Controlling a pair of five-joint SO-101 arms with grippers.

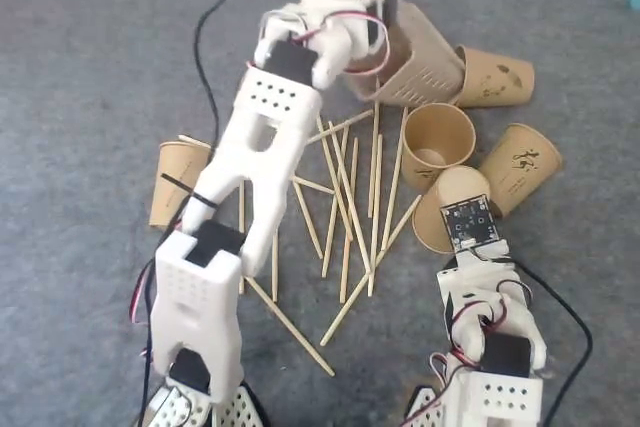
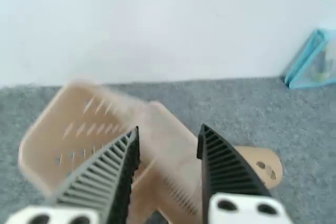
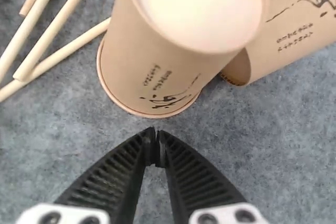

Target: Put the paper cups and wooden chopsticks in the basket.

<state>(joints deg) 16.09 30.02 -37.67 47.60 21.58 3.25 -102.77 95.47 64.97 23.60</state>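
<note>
Overhead, the left arm [image 1: 262, 142] is spanning the frame from lower left to top centre, its left gripper [image 2: 168, 135] holding its fingers apart at the tipped basket [image 1: 425, 67]; whether they are touching it I cannot tell. Four paper cups [image 1: 437, 142] are clustering at centre right just below the basket, a lone cup [image 1: 175, 179] is lying at left, and wooden chopsticks [image 1: 350, 197] are lying scattered across the centre. At lower right the right gripper [image 3: 156, 139], fingers pressed together on nothing, is pointing at an upside-down cup [image 3: 173, 51].
</note>
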